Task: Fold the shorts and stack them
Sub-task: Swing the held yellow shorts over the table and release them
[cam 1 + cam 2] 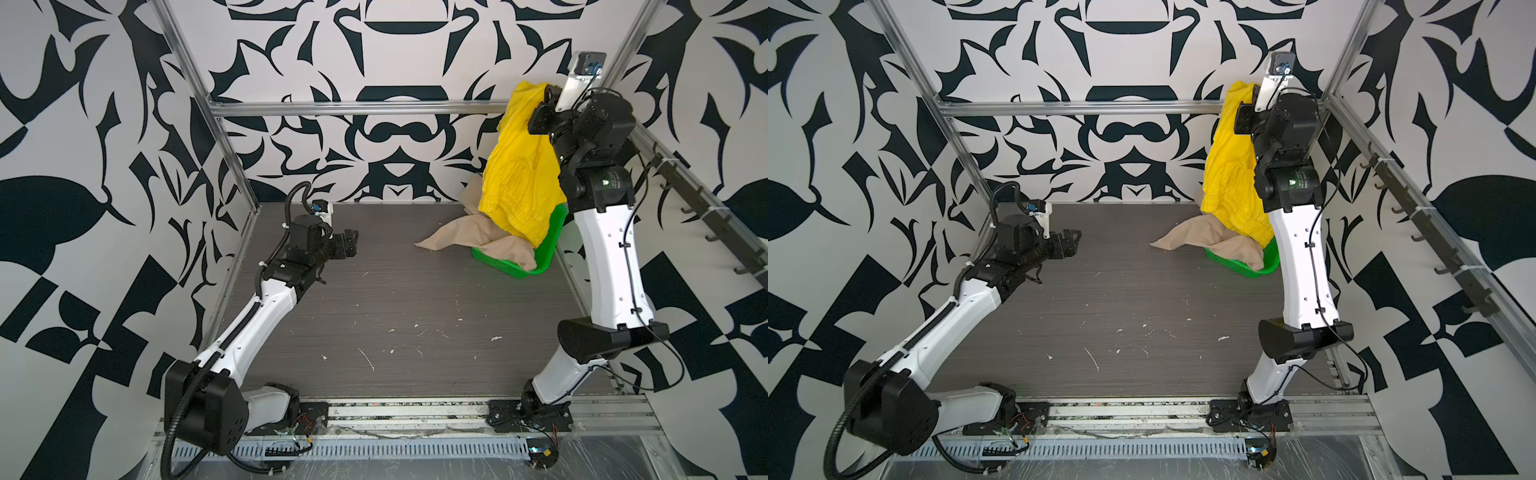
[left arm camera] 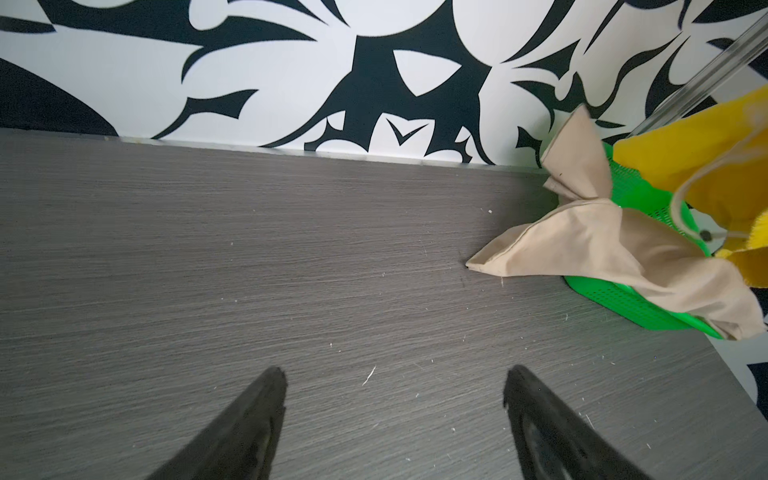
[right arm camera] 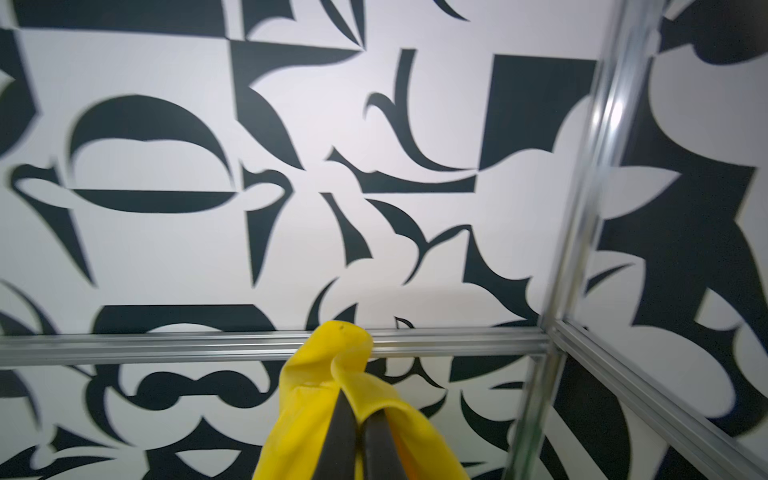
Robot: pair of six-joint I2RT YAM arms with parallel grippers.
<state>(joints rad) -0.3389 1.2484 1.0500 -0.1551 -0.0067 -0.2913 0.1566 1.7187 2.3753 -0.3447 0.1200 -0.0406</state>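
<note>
Front edge: grey slotted cable duct (image 1: 374,449) along the near side of the table (image 1: 395,291); both arm bases sit on a rail just behind it.
Writing: small white print on the right arm's black joint housing (image 1: 611,183), too small to read.
Left end effector (image 1: 351,243) (image 1: 1069,241) (image 2: 395,382): well above the left side of the table, fingers spread wide with nothing between them but bare grey wood-grain.
Right end effector (image 3: 359,409) (image 1: 544,93): raised high by the back right corner, fingers pinched together on a fold of the yellow shorts (image 3: 316,374).
Yellow shorts (image 1: 519,174) (image 1: 1229,178) (image 2: 706,158): hanging full length from that grip, gathered waistband lowest, over the basket; whether the bottom edge touches it cannot be told.
Beige shorts (image 1: 465,239) (image 1: 1196,239) (image 2: 582,245): crumpled, draped over the basket's near rim, one pointed corner lying out on the table toward the middle, another part standing up against the back wall.
Green perforated basket (image 1: 555,224) (image 1: 1233,266) (image 2: 615,299): in the back right corner, seemingly tilted, mostly covered by both pairs.
Cord end (image 2: 705,235): dark tip on a pale looped cord, dangling in front of the yellow cloth.
In the way: the right arm's white forearm crosses in front of the basket's right edge in the top right view, and the black wrist in front of the yellow cloth in both top views; the yellow pair hides the back of the beige pair.
Around: black-and-white patterned walls (image 1: 83,124), an aluminium frame rail (image 1: 353,109) (image 3: 208,345), a row of dark hooks (image 1: 706,216) along the right side, and white flecks (image 1: 365,357) scattered on the table.
</note>
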